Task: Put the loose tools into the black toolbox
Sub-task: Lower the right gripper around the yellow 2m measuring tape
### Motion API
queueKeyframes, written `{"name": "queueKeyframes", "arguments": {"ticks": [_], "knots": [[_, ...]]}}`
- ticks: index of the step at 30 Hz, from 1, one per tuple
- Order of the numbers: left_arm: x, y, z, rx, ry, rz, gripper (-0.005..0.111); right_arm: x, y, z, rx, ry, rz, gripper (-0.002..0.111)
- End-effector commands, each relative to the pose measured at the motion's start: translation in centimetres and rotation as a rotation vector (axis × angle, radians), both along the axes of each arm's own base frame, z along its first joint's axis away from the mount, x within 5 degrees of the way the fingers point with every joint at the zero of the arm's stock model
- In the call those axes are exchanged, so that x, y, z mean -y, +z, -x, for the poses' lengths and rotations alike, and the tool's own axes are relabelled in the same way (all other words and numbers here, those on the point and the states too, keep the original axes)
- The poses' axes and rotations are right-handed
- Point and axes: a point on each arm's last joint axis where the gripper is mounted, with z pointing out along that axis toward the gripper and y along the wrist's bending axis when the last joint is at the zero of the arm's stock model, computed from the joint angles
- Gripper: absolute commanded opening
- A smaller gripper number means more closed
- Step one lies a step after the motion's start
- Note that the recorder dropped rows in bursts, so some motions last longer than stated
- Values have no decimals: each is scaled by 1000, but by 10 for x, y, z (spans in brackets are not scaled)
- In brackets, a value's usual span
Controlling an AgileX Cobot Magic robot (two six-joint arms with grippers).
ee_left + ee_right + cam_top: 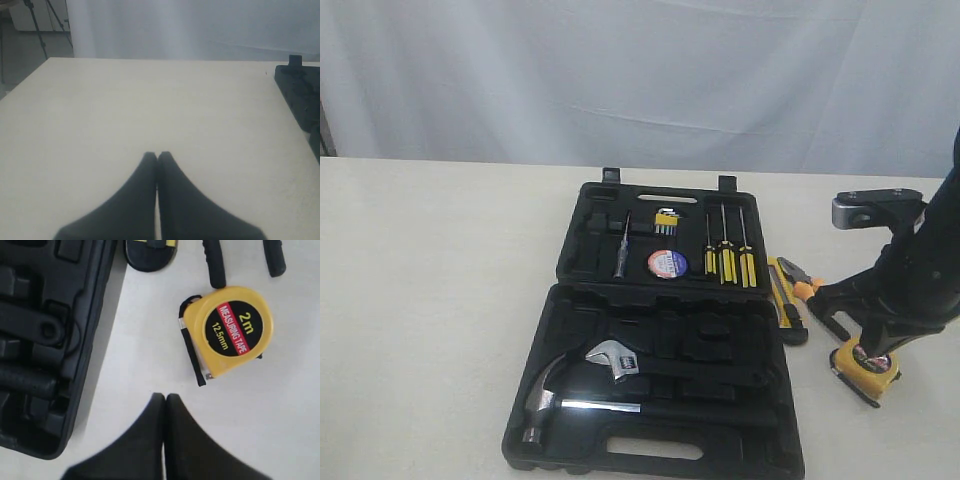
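The black toolbox (775, 395) lies open in two halves at mid-table. The blue tape roll (667, 263) sits in its far half. Right of the case lie the yellow-black utility knife (785, 300), the orange-and-black-handled pliers (804, 289) and, nearer, the yellow tape measure (865, 372). My right gripper (876, 338) hangs shut and empty over the tape measure. In the right wrist view the tape measure (227, 330) lies just beyond the gripper (165, 397), apart from it, with the toolbox (45, 340), the knife's end (150, 252) and the pliers' handles (215, 265) around. My left gripper (157, 154) is shut on nothing over bare table.
The near half of the case holds a steel claw hammer (545, 395) and a wrench (612, 358). The far half holds yellow-black screwdrivers (727, 262) and hex keys (666, 220). The toolbox edge (300, 95) shows in the left wrist view. A white curtain hangs behind the table.
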Motion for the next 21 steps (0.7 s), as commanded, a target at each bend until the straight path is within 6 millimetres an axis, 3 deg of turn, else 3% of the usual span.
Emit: {"name": "queueKeyframes", "arguments": {"ticks": [1, 4, 7, 9, 21], "knots": [[0, 0, 0, 5, -3, 5, 0, 2, 0, 0, 10, -15, 4, 4], [0, 0, 0, 5, -3, 5, 0, 3, -4, -1, -7, -14, 6, 21], [0, 0, 0, 5, -3, 5, 0, 4, -5, -2, -9, -14, 9, 64], [0, 0, 0, 5, -3, 5, 0, 4, -5, -3, 3, -15, 13, 77], [0, 0, 0, 5, -3, 5, 0, 13, -6, -3, 0, -245, 73, 77]]}}
